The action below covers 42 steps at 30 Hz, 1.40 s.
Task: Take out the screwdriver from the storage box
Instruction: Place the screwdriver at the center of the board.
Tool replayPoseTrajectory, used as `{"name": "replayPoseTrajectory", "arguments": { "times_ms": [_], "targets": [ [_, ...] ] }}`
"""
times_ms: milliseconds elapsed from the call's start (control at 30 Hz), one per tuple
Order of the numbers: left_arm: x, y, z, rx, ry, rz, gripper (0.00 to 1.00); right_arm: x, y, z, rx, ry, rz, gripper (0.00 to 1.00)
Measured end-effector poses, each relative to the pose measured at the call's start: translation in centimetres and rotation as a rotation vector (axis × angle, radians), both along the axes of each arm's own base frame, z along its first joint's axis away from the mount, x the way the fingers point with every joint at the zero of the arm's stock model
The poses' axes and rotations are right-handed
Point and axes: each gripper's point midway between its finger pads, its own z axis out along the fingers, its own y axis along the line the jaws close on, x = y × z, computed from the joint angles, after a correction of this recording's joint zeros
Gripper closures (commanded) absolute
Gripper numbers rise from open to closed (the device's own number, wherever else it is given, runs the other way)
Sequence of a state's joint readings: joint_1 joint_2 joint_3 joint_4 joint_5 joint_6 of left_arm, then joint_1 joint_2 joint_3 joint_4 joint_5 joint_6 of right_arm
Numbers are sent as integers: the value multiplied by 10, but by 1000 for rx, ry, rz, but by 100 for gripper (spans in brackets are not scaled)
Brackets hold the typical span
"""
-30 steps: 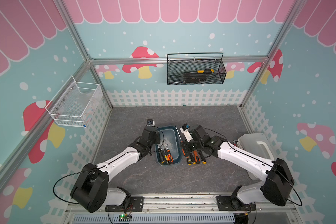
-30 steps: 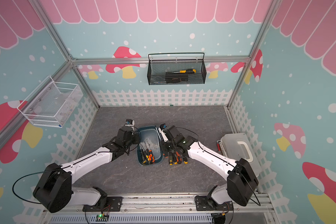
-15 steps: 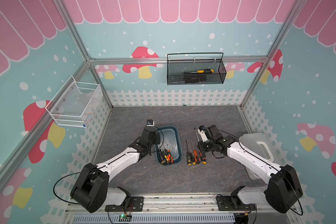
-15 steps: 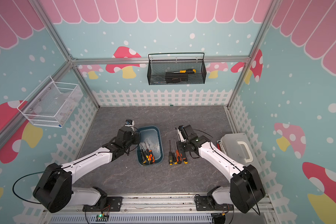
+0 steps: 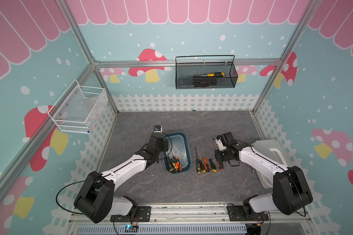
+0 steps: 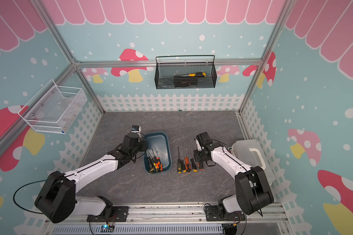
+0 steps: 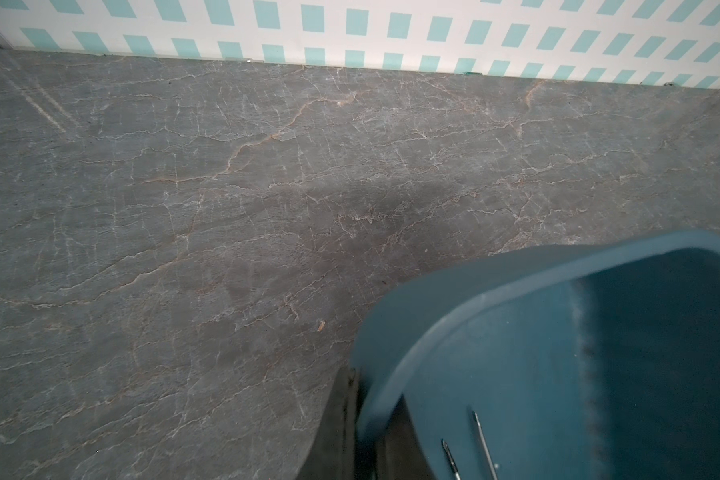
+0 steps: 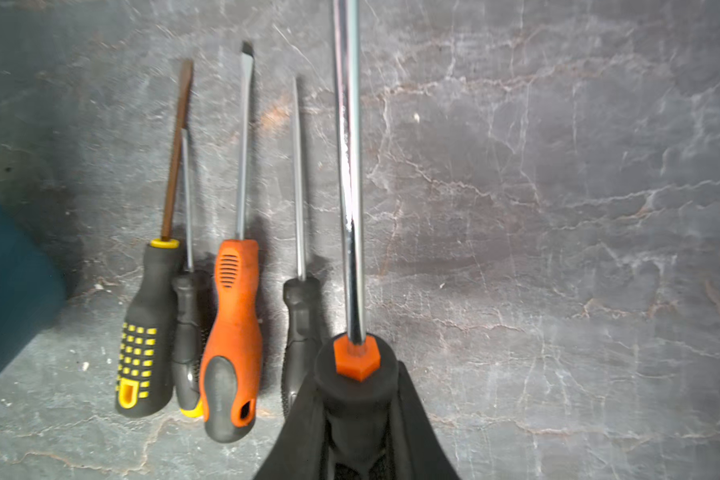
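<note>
The dark teal storage box sits near the middle of the grey marbled table, its long side running front to back; a cluster of screwdrivers lies in its near end, handles toward the robot, and two of their tips show in the left wrist view; the left gripper stands at the box's left rim with its jaws pressed together on the wall, one dark finger outside it; the right gripper is well to the right of the box, jaws pinching the black-handled screwdriver just behind its orange hex collar, chrome shaft pointing toward the back wall; this tool is outside the box, lying parallel to the row of four screwdrivers and just beyond the row's end farthest from the box; whether it touches the table I cannot tell; the row lies flat between box and right gripper, handles toward the robot; a whitish case with a handle rests against the right fence; a black mesh basket hangs on the back wall.
</note>
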<state>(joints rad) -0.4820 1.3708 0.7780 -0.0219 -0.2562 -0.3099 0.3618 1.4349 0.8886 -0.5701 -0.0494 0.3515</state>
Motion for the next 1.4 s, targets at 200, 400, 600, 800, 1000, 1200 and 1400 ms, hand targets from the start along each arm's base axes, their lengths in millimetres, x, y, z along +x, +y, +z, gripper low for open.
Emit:
{"name": "replayPoseTrajectory", "arguments": {
  "times_ms": [200,400,600,800,1000,1200,1400],
  "targets": [
    [0,-1,0,-5,-2,-5,100,2,3,-9,17,24,1,100],
    [0,-1,0,-5,-2,-6,100,7,2,-21,22,46,-9,100],
    [0,-1,0,-8,-6,-5,100,13,-2,-27,29,49,-29,100],
    [1,-2,1,-10,-7,-7,100,18,-2,-34,42,53,-36,100],
    [1,-2,0,-10,-6,-7,100,18,2,-38,77,63,-41,100],
    [1,-2,0,-10,-6,-7,100,19,8,-40,121,60,-50,100],
    [1,-2,0,-11,-6,-8,100,20,11,-44,160,54,-70,100]
  ]
}}
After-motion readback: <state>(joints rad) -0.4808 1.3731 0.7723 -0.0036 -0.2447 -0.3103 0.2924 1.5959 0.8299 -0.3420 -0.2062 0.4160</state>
